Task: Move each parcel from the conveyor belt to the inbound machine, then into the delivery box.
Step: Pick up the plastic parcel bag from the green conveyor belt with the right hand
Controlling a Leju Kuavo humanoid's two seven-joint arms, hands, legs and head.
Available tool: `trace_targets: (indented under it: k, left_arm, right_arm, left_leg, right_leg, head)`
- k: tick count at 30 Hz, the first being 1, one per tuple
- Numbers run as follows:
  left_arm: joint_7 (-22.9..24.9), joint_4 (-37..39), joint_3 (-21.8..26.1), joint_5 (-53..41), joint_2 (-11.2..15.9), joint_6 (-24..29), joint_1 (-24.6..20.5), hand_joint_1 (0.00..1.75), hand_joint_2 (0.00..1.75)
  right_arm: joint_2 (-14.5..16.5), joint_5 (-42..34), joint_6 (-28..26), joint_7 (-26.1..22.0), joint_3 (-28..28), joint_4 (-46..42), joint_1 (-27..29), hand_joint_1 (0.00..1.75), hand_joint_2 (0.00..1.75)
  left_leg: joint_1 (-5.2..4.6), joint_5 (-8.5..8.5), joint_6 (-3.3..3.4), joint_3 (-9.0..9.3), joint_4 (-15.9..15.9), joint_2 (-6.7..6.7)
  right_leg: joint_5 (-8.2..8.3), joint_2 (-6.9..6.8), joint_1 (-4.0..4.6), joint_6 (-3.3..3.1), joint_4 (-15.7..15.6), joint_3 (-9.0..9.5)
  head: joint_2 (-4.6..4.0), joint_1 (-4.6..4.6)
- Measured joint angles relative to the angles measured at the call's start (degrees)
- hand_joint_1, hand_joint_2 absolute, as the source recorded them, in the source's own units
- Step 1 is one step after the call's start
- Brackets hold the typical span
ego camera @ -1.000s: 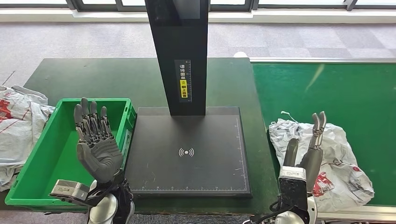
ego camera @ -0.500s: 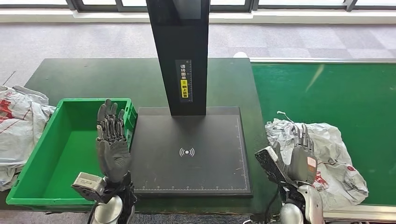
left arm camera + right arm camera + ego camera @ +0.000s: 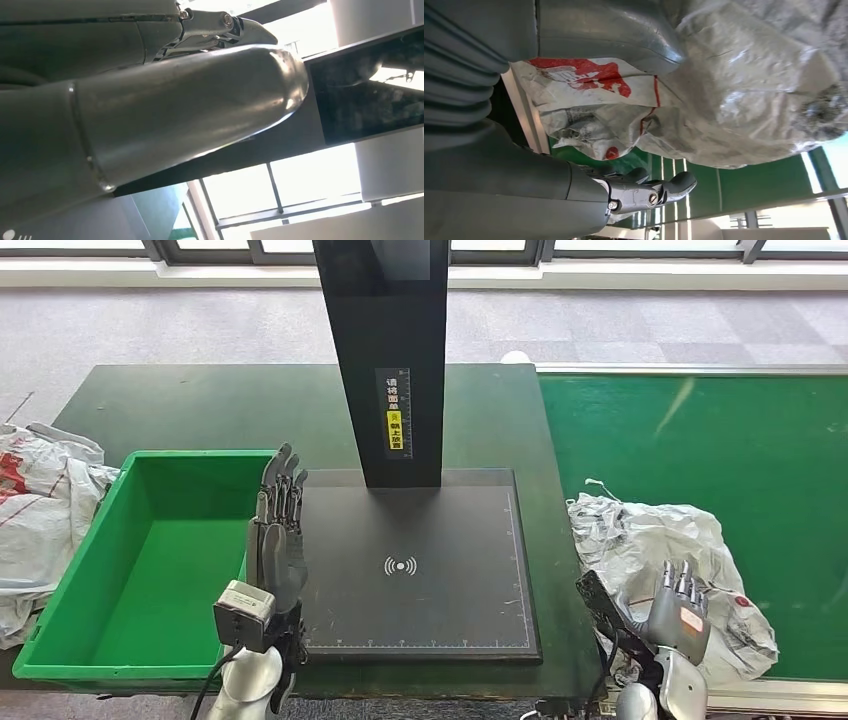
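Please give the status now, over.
Left hand open above scanner plate. Right hand open, coming down to parcel. Nothing blocking.

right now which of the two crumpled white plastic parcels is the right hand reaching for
The crumpled white plastic parcel with red print on the green conveyor belt; the right hand is still moving towards it. The other white parcel lies left of the green bin.
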Motion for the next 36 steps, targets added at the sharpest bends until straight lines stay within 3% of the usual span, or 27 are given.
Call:
trace_targets:
  k: [9, 16, 20, 25, 30, 36]
  left_arm:
    - [0.3, 1.8, -1.3, -0.7, 0.0, 1.0, -0.6, 0.00, 0.00]
    - [1.7, 2.7, -2.1, -0.9, 0.0, 1.1, -1.3, 0.00, 0.00]
    - [2.1, 3.2, -2.8, -0.9, 0.0, 1.2, -1.4, 0.00, 0.00]
    - [1.9, 3.7, -2.9, 0.6, 0.2, 1.4, -1.4, 0.00, 0.00]
    - [1.2, 4.2, -2.9, 1.7, 0.4, 1.4, -1.1, 0.00, 0.00]
    - [0.9, 4.2, -2.9, 1.8, 0.5, 1.5, 0.0, 0.00, 0.00]
  right_arm:
    - [-0.2, 2.3, 3.9, 2.0, -5.0, 1.0, 1.0, 0.00, 1.75]
    - [-0.2, 3.2, 9.8, 1.5, -8.8, 3.3, 1.9, 0.00, 1.75]
    - [-0.3, 5.3, 12.0, -0.8, -12.1, 6.3, 1.6, 1.75, 1.75]
    - [-2.0, 6.9, 9.8, -4.0, -12.7, 14.3, -2.9, 1.75, 1.75]
    - [-3.7, 7.0, 7.5, -4.0, -10.8, 23.9, -8.8, 1.75, 1.75]
    - [-4.5, 6.5, 3.0, -3.3, -6.8, 28.2, -11.2, 1.75, 1.75]
  left_leg:
    - [0.00, -0.05, 0.05, 0.00, 0.0, 0.06]
    - [0.00, -0.05, 0.06, 0.00, 0.0, 0.02]
    - [0.00, -0.08, 0.11, 0.03, 0.0, 0.04]
    - [0.07, -0.15, 0.16, 0.24, 0.0, 0.25]
    - [0.17, -0.32, 0.28, 0.74, 0.0, 0.58]
    - [0.15, -0.30, 0.36, 0.90, 0.0, 0.63]
  right_leg:
    - [0.00, 0.04, -0.01, 0.00, 0.0, -0.02]
    - [-0.01, 0.01, -0.02, 0.01, 0.0, -0.01]
    - [-0.02, 0.03, -0.01, 0.03, 0.0, 0.04]
    - [-0.03, 0.17, 0.08, 0.09, -0.1, 0.31]
    - [0.00, 0.40, 0.12, 0.16, -0.3, 0.83]
    - [0.11, 0.44, 0.10, 0.27, -0.4, 1.07]
  head:
    - [0.00, 0.00]
    - [0.00, 0.00]
    - [0.00, 0.00]
    - [0.00, 0.00]
    - [0.00, 0.02]
    - [0.00, 0.01]
